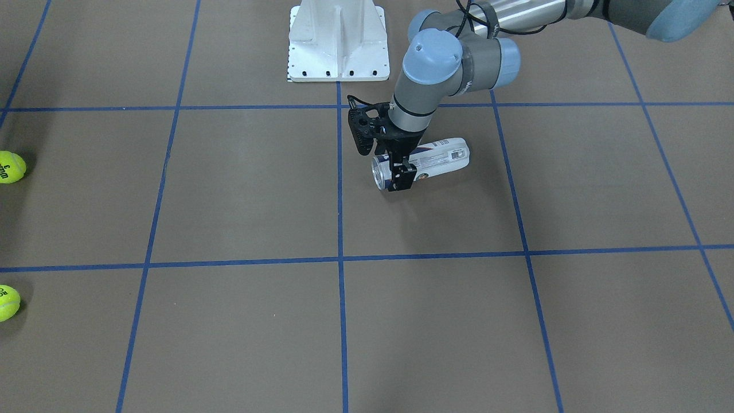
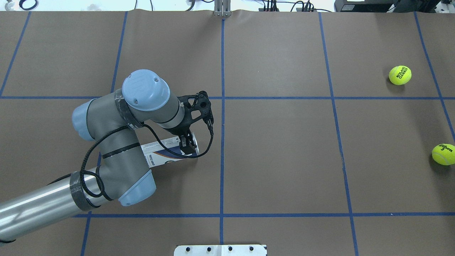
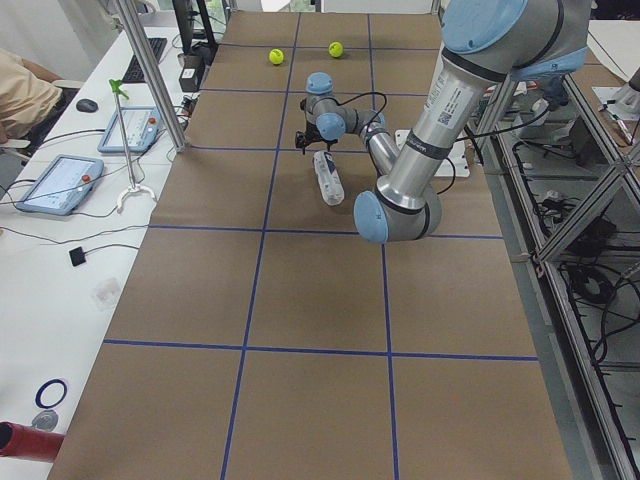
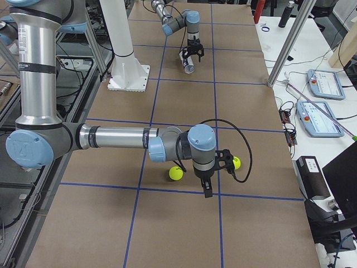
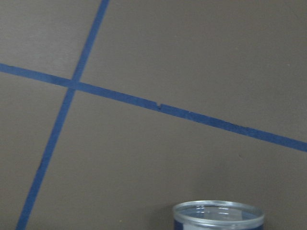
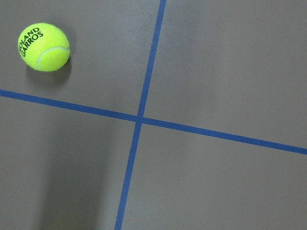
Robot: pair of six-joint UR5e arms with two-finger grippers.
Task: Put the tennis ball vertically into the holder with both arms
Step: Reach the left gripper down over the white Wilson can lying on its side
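Note:
The holder (image 1: 438, 156), a clear can with a silver rim and a navy-and-white label, lies on its side on the brown table; it also shows in the overhead view (image 2: 161, 158). My left gripper (image 1: 399, 175) points down over its rim end, with one finger on each side, wide open. The left wrist view shows only the rim (image 5: 218, 214). Two yellow tennis balls (image 2: 400, 75) (image 2: 443, 154) lie far to my right. My right gripper (image 4: 207, 191) hangs well above the table between them; I cannot tell if it is open or shut.
The white pedestal base (image 1: 338, 51) stands at the robot's side of the table. Blue tape lines (image 2: 222, 106) mark a grid on the brown table. One tennis ball (image 6: 44, 46) lies at the upper left of the right wrist view.

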